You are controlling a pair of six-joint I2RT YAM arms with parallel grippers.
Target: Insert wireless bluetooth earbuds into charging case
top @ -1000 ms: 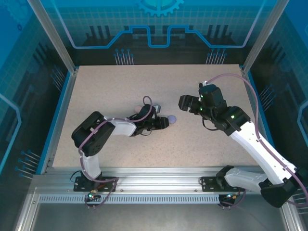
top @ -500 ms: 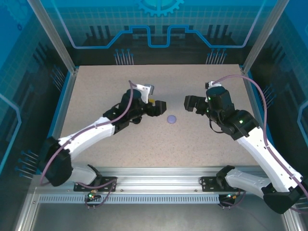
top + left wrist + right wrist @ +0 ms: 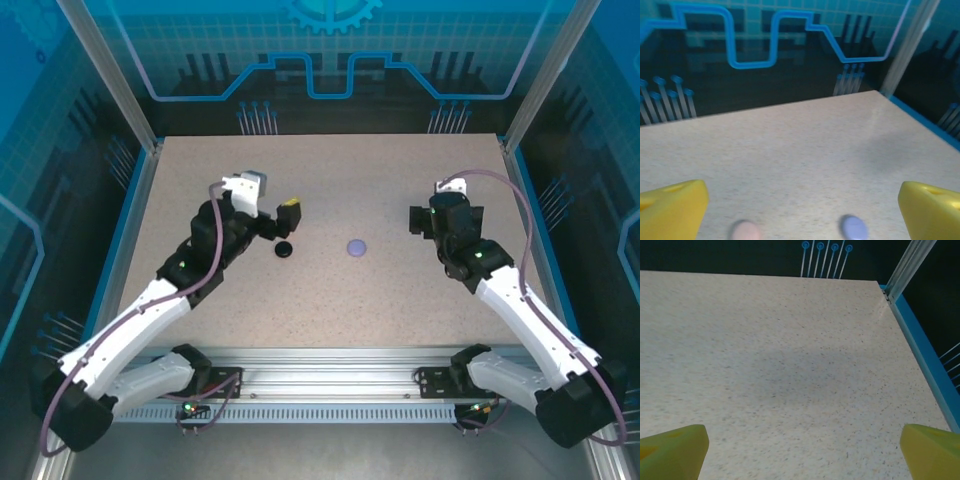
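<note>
Left gripper (image 3: 283, 218) and right gripper (image 3: 421, 219) hang with jaws wide open and empty, flanking the lavender case (image 3: 357, 246); 1 black case (image 3: 285, 249) lies left of it.

A round lavender case (image 3: 357, 246) is laid flat mid-table, a black case (image 3: 285, 249) apart to its left. A blurred pink case (image 3: 745, 231) is seen near the lavender.

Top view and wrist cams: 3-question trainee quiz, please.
1. True or false: the left gripper and the right gripper are both shut.
2. The lavender case lies: A) inside a gripper; B) on the table between the arms; C) at the far right corner.
3. Fill in: in the left wrist view, the case left of the lavender one is ___.
Key: 1 false, both open; 2 B; 3 pink case.
</note>
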